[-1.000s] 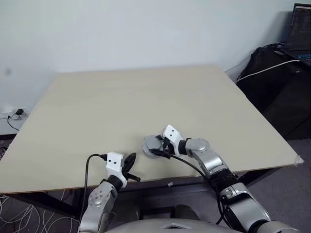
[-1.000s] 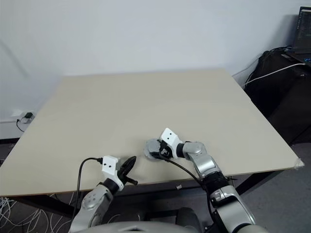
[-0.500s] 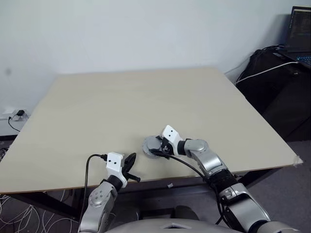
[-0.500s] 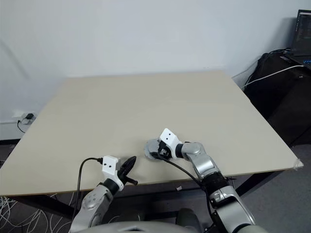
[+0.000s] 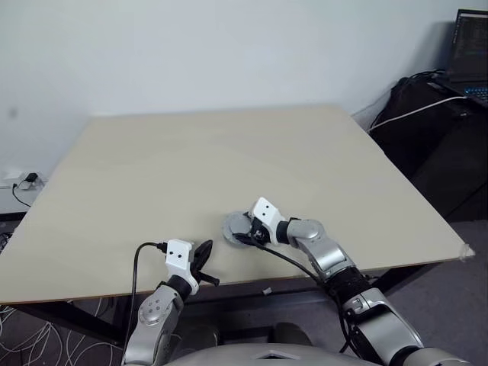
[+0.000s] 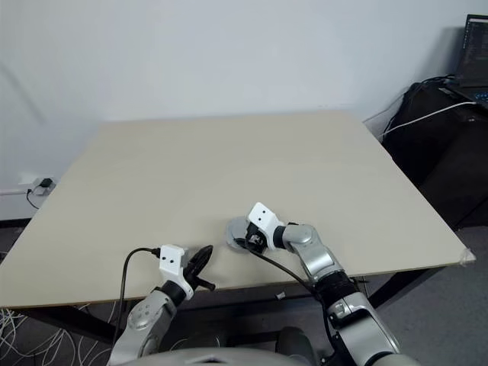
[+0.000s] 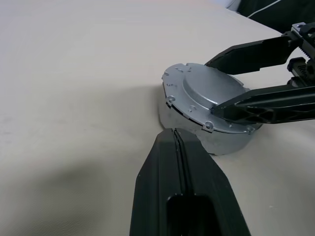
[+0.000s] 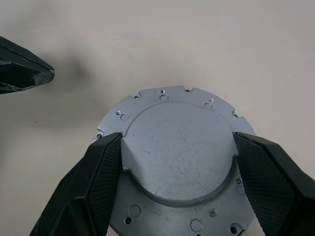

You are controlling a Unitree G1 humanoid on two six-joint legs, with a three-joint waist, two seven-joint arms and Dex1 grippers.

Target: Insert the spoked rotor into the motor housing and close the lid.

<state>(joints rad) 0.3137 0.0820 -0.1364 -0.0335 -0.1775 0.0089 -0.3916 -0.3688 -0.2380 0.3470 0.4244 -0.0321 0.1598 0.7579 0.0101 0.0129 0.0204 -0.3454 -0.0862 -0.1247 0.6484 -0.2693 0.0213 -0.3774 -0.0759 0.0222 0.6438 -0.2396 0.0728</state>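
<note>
lid seated on the stack, right claw around its raised centre

on the left, the left claw (image 7: 178, 147) is seen pressed together and holding nothing, hovering low over the bench (image 5: 191, 168) just beside the assembly. to its right, near the front edge of the bench, the lid (image 8: 177, 162) is found lying smooth face up on a grey round body, presumably the motor housing (image 7: 216, 140), whose windings cannot be seen. the spoked rotor is judged to be already inside, though this is hidden by the lid. further right, the right claw (image 8: 177, 162) is spread wide, with its fingers (image 8: 93, 172) set against either side of the lid's raised round centre. the insertion appears done and the lid placed; what seems left is a final seating or alignment of the lid, then release of the claw. whether the lid is fully closed cannot be told.
</note>
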